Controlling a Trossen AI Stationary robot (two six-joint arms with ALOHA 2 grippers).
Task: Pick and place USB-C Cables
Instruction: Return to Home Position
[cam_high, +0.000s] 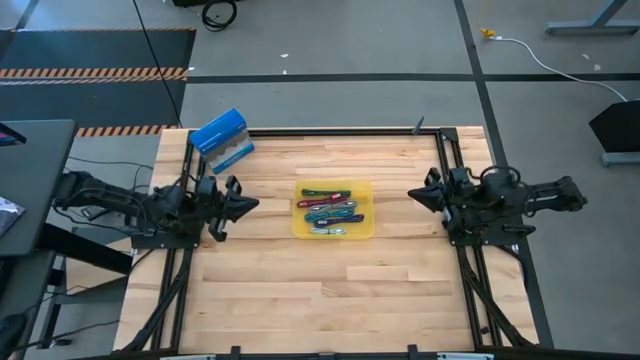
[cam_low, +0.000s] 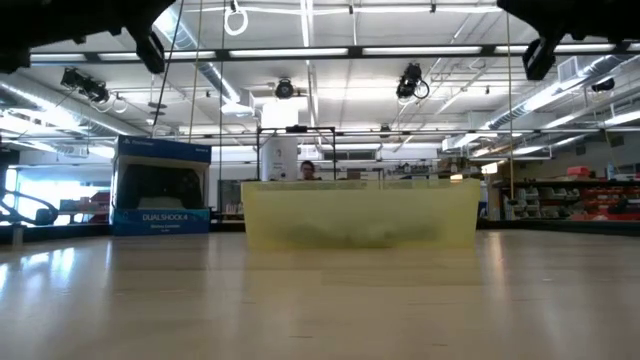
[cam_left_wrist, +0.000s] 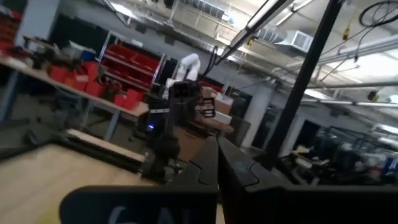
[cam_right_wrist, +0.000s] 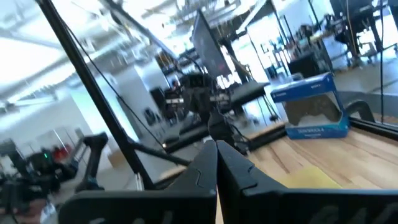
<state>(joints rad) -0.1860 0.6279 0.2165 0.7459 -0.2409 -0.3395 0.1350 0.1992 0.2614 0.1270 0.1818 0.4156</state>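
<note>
Slim, bundled, multicoloured USB-C cables (cam_high: 331, 210) lie in the shallow yellow plastic tray (cam_high: 298, 231). They look light and floppy, so pinch mid-bundle. Flanking, the left gripper (cam_high: 250, 205) and right gripper (cam_high: 413, 195) are closed and empty.

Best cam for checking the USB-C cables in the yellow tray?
High view: it looks straight down into the shallow yellow rectangular tray, so the short coloured USB-C cable bundles show plainly. Low view shows only dim shapes behind the tray's wall. Right wrist catches a yellow corner, no cables; left wrist, just a yellow blur.
</note>
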